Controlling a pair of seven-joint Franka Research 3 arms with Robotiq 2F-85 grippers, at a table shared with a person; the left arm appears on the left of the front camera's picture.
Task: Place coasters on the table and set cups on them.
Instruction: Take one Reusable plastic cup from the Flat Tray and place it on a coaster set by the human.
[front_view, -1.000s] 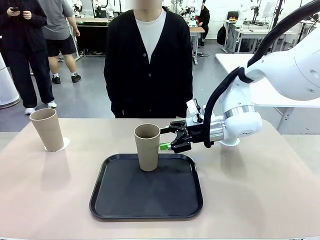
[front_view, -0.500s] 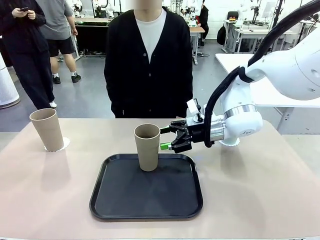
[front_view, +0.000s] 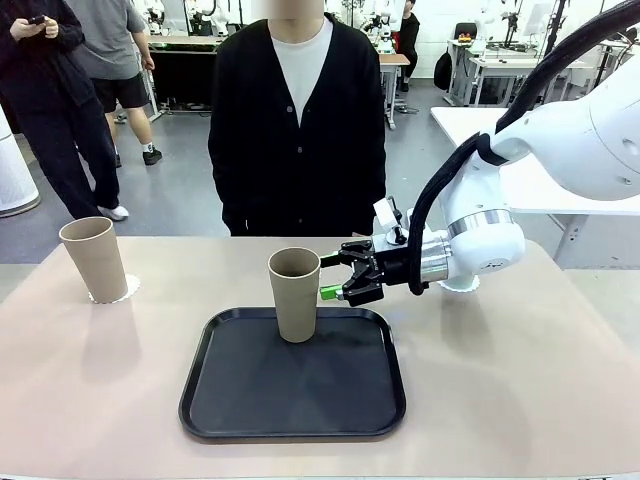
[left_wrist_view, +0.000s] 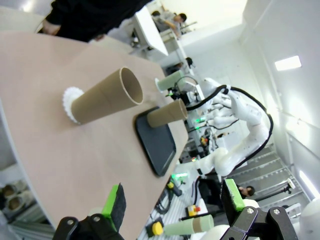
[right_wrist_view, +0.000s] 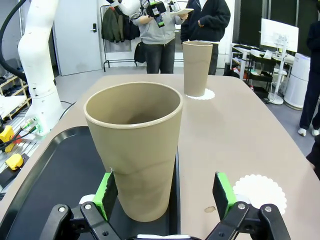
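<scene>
One beige cup (front_view: 294, 293) stands upright in the far part of the black tray (front_view: 293, 400). My right gripper (front_view: 332, 277) is level with it at its right side, open, its green pads (right_wrist_view: 223, 192) apart and the cup (right_wrist_view: 134, 150) just ahead of them, nearer the left pad. A second beige cup (front_view: 93, 258) stands on a white scalloped coaster (front_view: 126, 290) at the table's far left. A bare coaster (right_wrist_view: 260, 192) lies on the table beside the tray. A mint green cup (left_wrist_view: 170, 80) stands behind my right arm. My left gripper (left_wrist_view: 175, 200) is open and holds nothing.
A person in a black cardigan (front_view: 297, 120) stands at the far edge of the beige table (front_view: 520, 380), hands partly in sight. My right arm's white wrist (front_view: 480, 240) hangs low over the table's right side. Bystanders stand farther back at the left.
</scene>
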